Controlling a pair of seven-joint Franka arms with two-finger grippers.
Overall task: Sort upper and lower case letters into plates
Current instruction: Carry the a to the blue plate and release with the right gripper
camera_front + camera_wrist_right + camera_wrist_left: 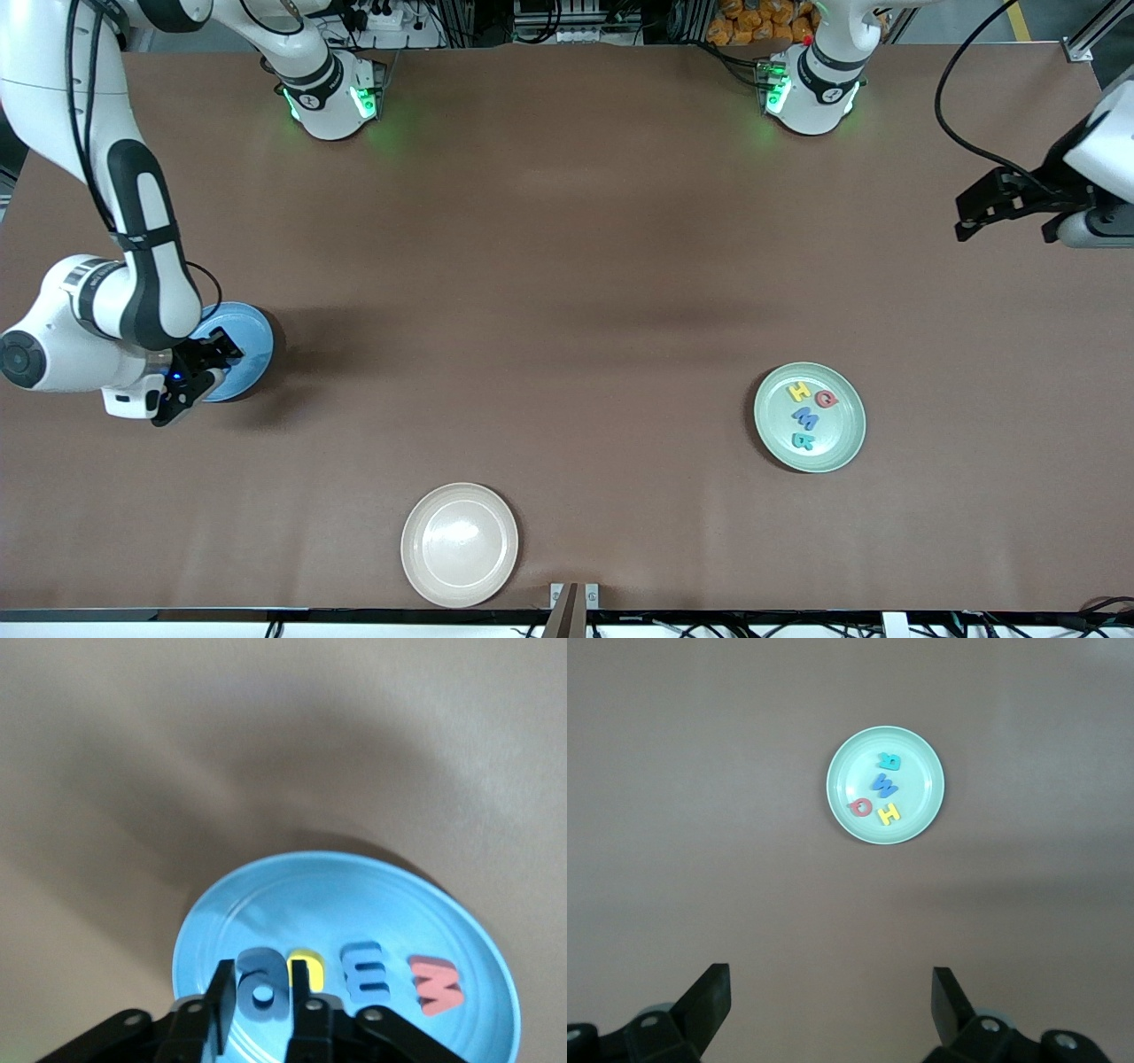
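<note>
Listing from the camera outward: cream plate point(459, 544) empty on the counter point(567, 266); mint plate point(810, 416) with four letters; blue plate point(237, 350) directly under right gripper point(264, 1014), narrowly parted about a dark-blue letter point(262, 985); left gripper point(830, 1010) waiting wide open.

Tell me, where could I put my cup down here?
The bare brown table between the blue plate and the mint plate, or the bare beige plate. Crowded: the right end effector over the blue plate.
</note>
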